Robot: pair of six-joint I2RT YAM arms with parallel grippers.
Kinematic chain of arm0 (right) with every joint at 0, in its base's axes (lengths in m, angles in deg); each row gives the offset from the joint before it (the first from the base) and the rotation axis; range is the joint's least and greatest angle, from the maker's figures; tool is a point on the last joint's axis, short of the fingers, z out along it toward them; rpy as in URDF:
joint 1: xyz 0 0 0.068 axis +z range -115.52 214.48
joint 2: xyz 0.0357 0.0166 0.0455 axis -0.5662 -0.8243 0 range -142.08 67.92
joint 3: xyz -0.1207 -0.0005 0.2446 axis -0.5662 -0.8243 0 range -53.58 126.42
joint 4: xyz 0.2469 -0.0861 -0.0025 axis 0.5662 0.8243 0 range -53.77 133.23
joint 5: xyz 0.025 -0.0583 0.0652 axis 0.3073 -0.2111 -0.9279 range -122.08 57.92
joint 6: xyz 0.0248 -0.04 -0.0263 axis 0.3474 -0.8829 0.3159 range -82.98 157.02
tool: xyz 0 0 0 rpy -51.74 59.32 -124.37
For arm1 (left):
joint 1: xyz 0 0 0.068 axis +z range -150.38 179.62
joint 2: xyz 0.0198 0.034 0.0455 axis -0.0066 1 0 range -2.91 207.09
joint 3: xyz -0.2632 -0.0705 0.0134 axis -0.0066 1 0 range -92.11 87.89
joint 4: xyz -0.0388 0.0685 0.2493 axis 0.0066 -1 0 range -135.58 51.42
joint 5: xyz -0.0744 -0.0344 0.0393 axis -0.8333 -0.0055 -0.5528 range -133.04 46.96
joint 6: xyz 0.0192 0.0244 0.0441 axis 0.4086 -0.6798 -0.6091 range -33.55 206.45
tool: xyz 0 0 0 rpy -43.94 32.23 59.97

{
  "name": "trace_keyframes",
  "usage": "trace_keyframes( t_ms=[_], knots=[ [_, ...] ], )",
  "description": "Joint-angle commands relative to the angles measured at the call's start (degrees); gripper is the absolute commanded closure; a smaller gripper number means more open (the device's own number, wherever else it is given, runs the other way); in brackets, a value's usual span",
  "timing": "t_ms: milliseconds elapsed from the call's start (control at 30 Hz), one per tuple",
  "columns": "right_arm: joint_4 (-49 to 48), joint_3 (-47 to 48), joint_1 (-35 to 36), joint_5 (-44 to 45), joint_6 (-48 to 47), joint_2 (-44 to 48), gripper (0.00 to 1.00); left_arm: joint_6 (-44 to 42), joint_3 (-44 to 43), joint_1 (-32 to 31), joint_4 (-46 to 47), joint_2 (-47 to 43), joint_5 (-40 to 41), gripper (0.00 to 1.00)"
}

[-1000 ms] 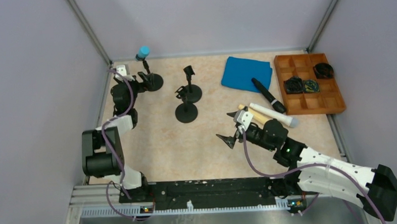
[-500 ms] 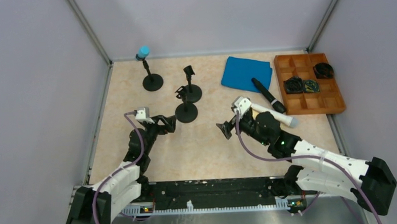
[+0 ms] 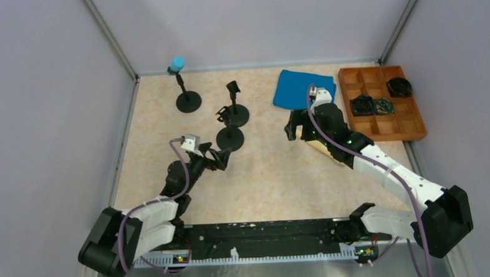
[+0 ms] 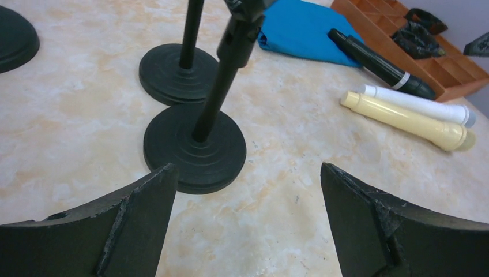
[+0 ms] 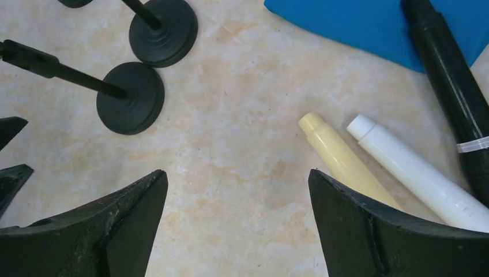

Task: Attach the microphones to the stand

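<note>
Right pincer [image 5: 236, 179]: spread wide apart, nothing gripped.
Cream microphone [image 5: 341, 164]: laid slantwise just ahead of it, right arm [image 3: 381, 167] nearer.
Left pincer [image 4: 248, 173]: spread wide apart, empty.

The surface [image 4: 69, 104] is looking smooth and matt, the cream microphone [image 4: 403, 118] is shining like plastic, and the left fingers [image 4: 115, 231] are showing rough black faces.

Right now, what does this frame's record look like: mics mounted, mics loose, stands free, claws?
mounted: light blue microphone, on far left stand
loose: cream microphone and white microphone side by side; black microphone partly on blue cloth
free stands: near stand, middle stand
left claw: open, empty, facing near stand
right claw: open, empty, close to cream microphone
</note>
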Motion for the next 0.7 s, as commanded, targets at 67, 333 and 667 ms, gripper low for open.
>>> trace_keyframes(
  t_ms=[67,333,667],
  knots=[
    [0.9,-0.9,-0.7,-5.4,4.7,1.1,0.10,-8.1,-2.3,-2.0,20.3,11.8,1.6,0.01],
    [1.3,-2.3,-0.7,-5.5,4.3,3.0,0.12,-10.6,-10.0,-2.0,36.0,30.1,-1.8,0.11],
    [3.8,-2.7,-0.7,-2.5,2.6,5.4,0.15,-12.7,-15.4,-1.9,43.9,42.6,-0.7,0.23]
  ],
)
